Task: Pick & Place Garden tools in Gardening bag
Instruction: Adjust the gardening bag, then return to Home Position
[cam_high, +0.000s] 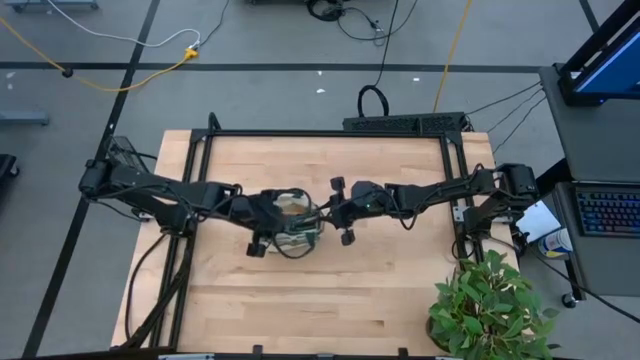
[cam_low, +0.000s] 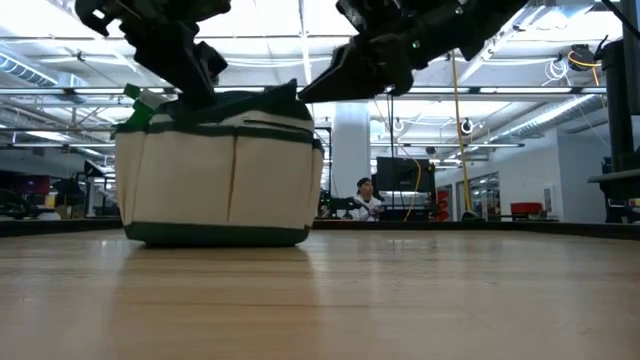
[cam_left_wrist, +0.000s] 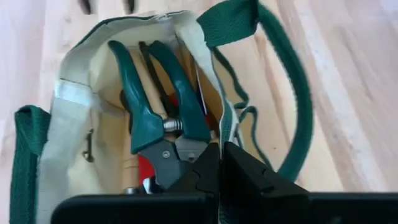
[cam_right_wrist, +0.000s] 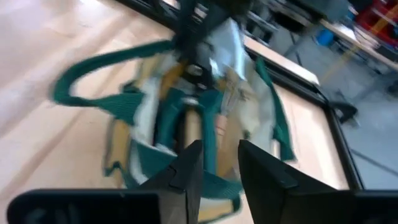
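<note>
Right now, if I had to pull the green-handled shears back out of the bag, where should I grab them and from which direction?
Probably by the two green handles of the shears, coming straight down through the open top of the gardening bag. In the left wrist view the handles spread apart and lie uppermost in the bag, while the grey blade end sits by the left gripper, whose jaws are shut.

No lettering, brand, number or sign can be read in any of the four views. The gardening bag (cam_low: 220, 170) shows plain tan fabric with no printed label, the pruning shears (cam_left_wrist: 163, 118) inside it carry no legible mark, and the screens and signs in the room beyond the tabletop (cam_low: 400, 300) are too small to make out.
</note>
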